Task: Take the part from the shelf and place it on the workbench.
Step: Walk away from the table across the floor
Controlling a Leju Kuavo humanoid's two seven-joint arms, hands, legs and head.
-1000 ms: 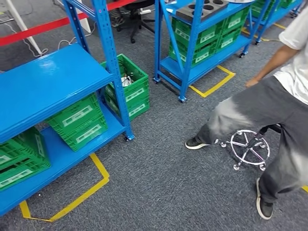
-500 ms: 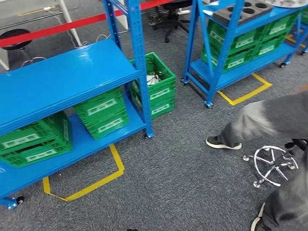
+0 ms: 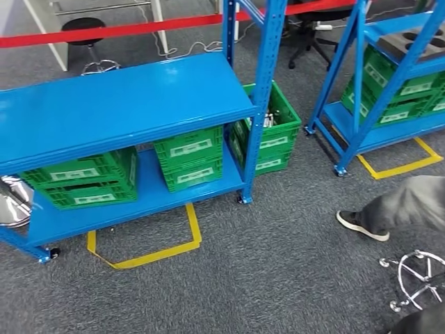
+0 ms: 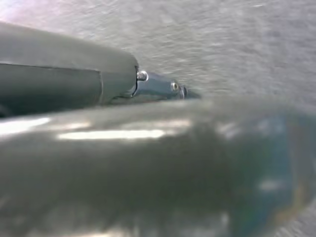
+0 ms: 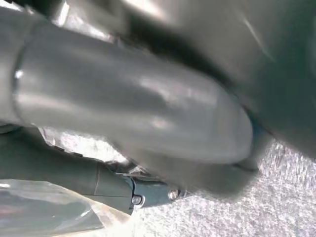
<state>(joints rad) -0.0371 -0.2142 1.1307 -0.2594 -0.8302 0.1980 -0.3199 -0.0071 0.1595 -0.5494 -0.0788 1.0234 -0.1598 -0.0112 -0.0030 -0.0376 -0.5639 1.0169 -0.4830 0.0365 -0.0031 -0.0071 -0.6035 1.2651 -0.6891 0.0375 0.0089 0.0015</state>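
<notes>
Grey carpet floor (image 3: 252, 271) open at 6 o'clock; blue metal shelf (image 3: 126, 104) at 10; seated person's leg (image 3: 398, 209) at 3; hand states cannot be told

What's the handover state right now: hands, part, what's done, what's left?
Left hand: blurred close-up over carpet, cannot tell its grip. Right hand: equally blurred, cannot tell.
Blue shelf stands ahead, with green crates on its lower board. A floor crate beside its post holds metal items.
Person's shoe and stool base are at the right.
Done: nothing confirmed. Left: identify the part, take it, place it on the workbench.
</notes>
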